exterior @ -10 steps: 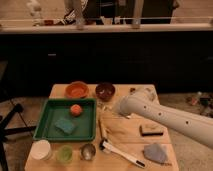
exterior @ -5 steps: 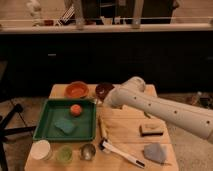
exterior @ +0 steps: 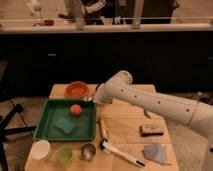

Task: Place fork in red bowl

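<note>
Nearest, along the front of the wooden worktop (exterior: 122,125), the white cup (exterior: 41,149), the white-handled black-headed utensil (exterior: 120,153) and the grey cloth (exterior: 156,152) lay where they had been a second earlier. The green tray (exterior: 39,131) kept its orange ball (exterior: 75,109). Beyond them the white arm (exterior: 150,100) had swung left across the worktop, bringing the gripper (exterior: 90,98) just beside the right rim of the shallow orange-red bowl (exterior: 76,90) and covering the dark bowl that had shown there. Its jaws were closed, seemingly on a thin pale glint at the tip that I took for the slim silver metal fork (exterior: 87,99), though this was hard to make out. The carry looked nearly done, with only a short move over the bowl and a release left.
</note>
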Motion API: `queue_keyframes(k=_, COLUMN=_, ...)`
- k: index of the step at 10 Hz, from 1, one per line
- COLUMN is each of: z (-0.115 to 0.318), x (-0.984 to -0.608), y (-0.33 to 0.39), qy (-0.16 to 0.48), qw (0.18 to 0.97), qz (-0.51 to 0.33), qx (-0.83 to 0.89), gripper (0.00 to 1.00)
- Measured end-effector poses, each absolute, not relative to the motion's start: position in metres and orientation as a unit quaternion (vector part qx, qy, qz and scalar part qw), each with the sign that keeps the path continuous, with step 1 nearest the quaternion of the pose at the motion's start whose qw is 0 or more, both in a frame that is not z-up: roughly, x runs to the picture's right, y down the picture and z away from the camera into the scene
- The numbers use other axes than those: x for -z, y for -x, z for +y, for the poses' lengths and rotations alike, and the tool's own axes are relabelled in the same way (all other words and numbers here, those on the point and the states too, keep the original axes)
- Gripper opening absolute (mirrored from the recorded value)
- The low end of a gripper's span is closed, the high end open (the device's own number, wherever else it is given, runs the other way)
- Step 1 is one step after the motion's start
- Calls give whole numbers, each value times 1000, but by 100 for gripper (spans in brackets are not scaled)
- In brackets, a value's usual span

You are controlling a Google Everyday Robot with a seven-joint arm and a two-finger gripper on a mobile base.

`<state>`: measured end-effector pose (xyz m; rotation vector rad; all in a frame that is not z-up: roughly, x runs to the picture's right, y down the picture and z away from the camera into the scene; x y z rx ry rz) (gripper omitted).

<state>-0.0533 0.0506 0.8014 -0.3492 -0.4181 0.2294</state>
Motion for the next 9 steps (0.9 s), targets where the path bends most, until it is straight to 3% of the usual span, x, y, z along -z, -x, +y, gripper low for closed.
queue_keyframes(k=9, z=9, x=-843, y=122, qy=167, qw=953, qz=-238, qx=-90, gripper=0)
